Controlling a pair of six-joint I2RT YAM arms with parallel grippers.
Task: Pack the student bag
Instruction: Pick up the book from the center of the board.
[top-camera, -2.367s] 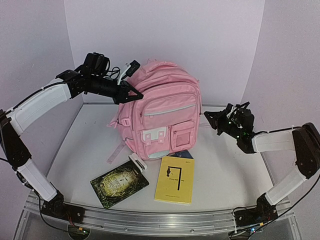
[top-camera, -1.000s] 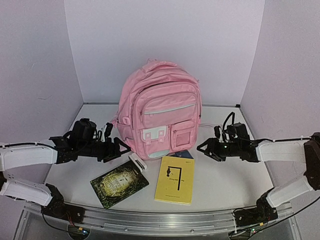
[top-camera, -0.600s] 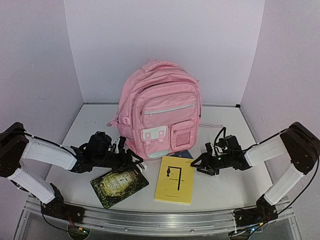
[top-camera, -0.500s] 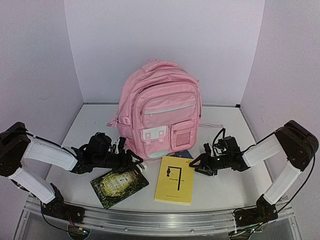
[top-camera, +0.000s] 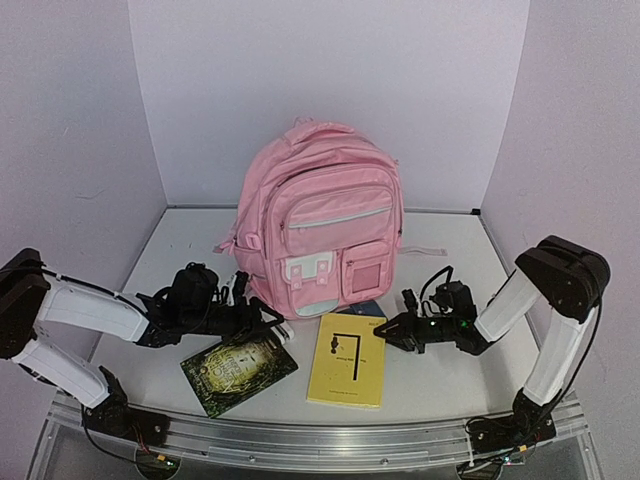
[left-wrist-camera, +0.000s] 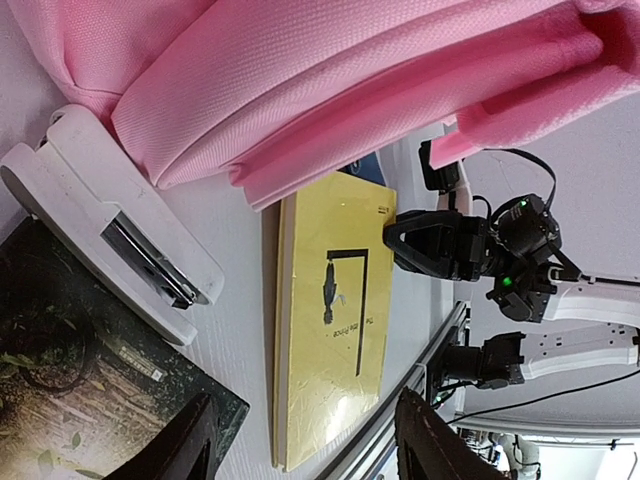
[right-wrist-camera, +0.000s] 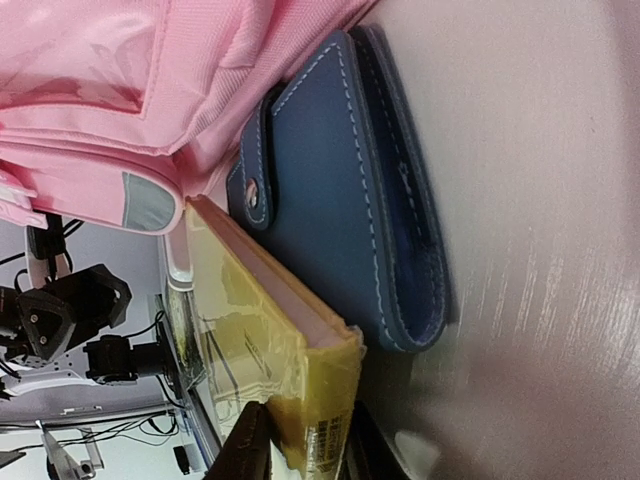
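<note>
Right wrist view: right pincer (right-wrist-camera: 305, 445) has one jaw against each face of a corner of the yellow book (right-wrist-camera: 250, 330), which reads as a grip on that corner. The blue wallet (right-wrist-camera: 340, 190) lies just beside it, partly tucked under the student bag (right-wrist-camera: 120, 90). Top external view: the bag stands upright at the back-centre of the counter (top-camera: 440, 270), front pockets toward the arms. The yellow book lies flat just in front of the bag, its long axis running from the near edge toward it. The right pincer comes in from the book's right side, across that axis, at the far right corner. From this pincer the bag is to the left and farther back, and its top is well above the pincer. Whether the main zip is open cannot be told. Left pincer (top-camera: 270, 322) has its jaws apart with nothing between them, low over the white stapler (left-wrist-camera: 110, 230) and the dark green book (top-camera: 238, 368). Judgement: the right arm owns the yellow book. The lift must raise the book along the bag's front face to its top.
</note>
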